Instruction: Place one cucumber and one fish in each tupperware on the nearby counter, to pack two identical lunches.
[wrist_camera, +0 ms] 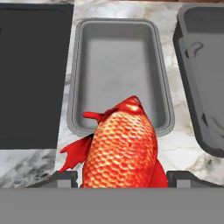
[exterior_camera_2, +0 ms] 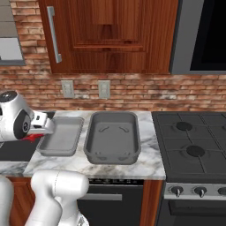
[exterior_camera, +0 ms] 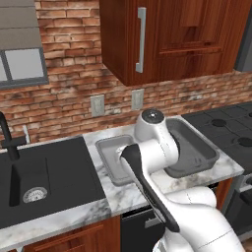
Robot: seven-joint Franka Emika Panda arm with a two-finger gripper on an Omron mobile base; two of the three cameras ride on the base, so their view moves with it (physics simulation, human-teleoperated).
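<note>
The pincer is gripping a red fish (scaly, fins spread), hanging over the near rim of the smaller tub, beside the larger tub on the counter.

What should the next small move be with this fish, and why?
Probably ease forward and down over the smaller tupperware, then release. In the hand view the claw holds the red fish, whose head only reaches that tub's near rim, so letting go now could drop it on the counter. Both that tub and the larger tupperware look empty.
</note>
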